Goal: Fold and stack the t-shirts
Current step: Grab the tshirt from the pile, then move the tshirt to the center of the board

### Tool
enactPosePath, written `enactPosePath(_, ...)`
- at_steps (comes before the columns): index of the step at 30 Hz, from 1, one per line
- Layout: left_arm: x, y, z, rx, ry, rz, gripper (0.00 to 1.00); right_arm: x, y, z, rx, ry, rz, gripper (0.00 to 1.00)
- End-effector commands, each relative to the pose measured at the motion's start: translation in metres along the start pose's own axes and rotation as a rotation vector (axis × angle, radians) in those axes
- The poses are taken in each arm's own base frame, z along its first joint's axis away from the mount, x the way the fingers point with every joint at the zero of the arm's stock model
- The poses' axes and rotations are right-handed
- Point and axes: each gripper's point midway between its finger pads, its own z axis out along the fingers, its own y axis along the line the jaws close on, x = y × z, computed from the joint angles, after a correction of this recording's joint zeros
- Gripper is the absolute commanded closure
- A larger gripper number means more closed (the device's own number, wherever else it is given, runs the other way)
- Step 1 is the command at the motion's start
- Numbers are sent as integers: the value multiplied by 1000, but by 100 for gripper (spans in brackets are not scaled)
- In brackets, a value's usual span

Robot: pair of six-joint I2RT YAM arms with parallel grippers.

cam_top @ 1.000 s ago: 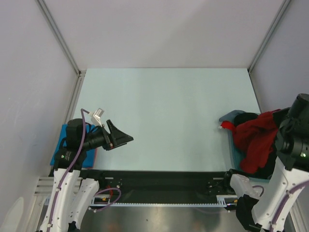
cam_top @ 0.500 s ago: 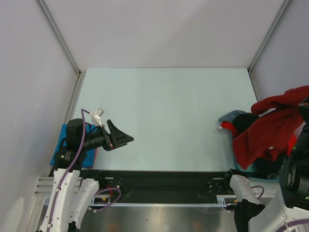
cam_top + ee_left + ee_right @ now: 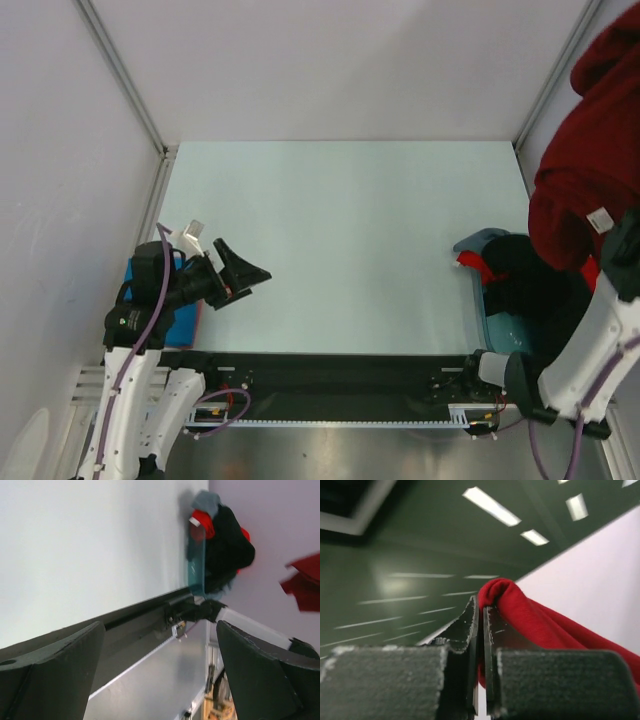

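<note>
Red shirt (image 3: 585, 170) hangs high at the far right, pinched tight in the right gripper (image 3: 481, 614). Left gripper (image 3: 245, 273) is spread wide, holding nothing. I see folded shirts stacked at the left edge (more shirts (image 3: 530, 290) wait in the bin (image 3: 492, 322), near right), so part of the work is done.
</note>
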Motion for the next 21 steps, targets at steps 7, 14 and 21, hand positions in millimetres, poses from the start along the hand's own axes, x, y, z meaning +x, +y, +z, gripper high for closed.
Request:
enactPosePath(7,-48,-33,-29,5,-289,73,0,225,43,-12,-250,618,640,100)
enactPosePath(14,-65,-54,-38,44,-353,168,3,365,35,-152,-91,1040,685,100)
enactPosePath(21,-93,-54,-26,-19,-351,220,9,420,-45,-350,150,1539,501,91)
